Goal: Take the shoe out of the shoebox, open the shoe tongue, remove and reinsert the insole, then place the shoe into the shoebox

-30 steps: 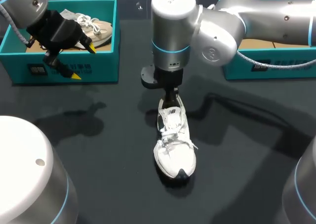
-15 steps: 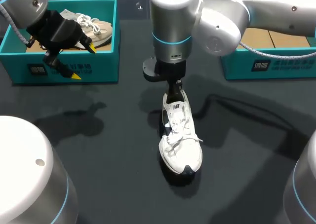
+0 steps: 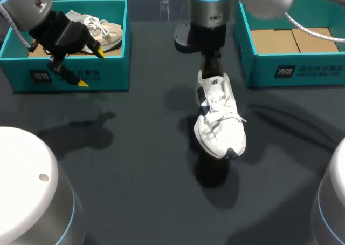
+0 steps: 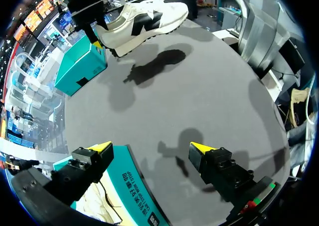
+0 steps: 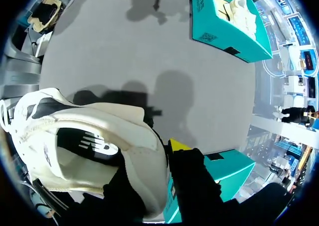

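Two fingers of the right gripper [image 3: 211,67] pinch the heel of the white shoe [image 3: 220,118], which hangs in the air above its shadow on the table [image 3: 135,175], just beside the cardboard-floored shoebox [image 3: 291,72], on its inner side. Well apart from that shoebox, the left gripper [image 3: 90,67] hovers with fingers spread wide at the front wall of the second shoebox [image 3: 116,67], which holds a beige shoe [image 3: 105,32]

Matt table [image 3: 135,164], cloth shoe [image 3: 220,121]
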`<state>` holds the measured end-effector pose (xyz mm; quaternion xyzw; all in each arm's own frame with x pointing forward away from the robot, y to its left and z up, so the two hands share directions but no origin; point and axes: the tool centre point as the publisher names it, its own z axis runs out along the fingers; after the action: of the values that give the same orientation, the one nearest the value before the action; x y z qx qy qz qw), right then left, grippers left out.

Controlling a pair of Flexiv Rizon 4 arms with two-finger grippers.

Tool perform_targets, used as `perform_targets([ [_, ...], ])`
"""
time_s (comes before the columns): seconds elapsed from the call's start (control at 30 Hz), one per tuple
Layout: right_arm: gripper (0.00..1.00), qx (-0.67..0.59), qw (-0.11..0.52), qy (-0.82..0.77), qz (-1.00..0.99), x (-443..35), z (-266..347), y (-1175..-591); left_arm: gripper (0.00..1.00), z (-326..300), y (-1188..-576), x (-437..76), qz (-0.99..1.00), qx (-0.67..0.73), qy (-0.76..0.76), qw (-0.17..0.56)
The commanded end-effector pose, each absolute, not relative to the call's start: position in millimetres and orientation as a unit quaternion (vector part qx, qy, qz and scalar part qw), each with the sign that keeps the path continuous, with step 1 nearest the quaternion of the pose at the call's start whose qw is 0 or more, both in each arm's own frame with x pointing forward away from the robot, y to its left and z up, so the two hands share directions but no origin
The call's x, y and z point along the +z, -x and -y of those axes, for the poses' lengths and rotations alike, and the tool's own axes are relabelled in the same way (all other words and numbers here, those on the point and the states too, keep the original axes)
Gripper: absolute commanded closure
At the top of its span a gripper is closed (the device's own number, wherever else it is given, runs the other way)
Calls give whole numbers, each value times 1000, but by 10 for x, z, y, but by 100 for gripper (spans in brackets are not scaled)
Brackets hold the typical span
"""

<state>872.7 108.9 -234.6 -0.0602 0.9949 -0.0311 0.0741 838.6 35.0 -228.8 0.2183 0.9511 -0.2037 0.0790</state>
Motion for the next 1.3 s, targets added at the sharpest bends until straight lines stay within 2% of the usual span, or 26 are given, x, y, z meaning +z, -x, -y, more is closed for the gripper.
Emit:
perform_targets([
  [0.03, 100, -20, 71, 62, -995, -2061, -905, -8710, 0, -350, -8377, -2286, -951, -202, -218, 79],
  [0.47, 100, -20, 71, 62, -995, -2061, -905, -8710, 0, -350, -8377, -2286, -951, -202, -218, 79],
  [0.57, 100, -13, 92, 52, -994, -1899, -767, -8855, 0, -350, -8377, -2286, -951, -202, -218, 79],
  [0.93, 100, -19, 116, 77, -990, -1427, 55, -9427, 0, -350, -8377, -2286, -951, -202, -218, 79],
  [1.3, 100, -43, 113, 77, -990, -1250, 1180, -10121, 0, -350, -8377, -2286, -951, -202, -218, 79],
])
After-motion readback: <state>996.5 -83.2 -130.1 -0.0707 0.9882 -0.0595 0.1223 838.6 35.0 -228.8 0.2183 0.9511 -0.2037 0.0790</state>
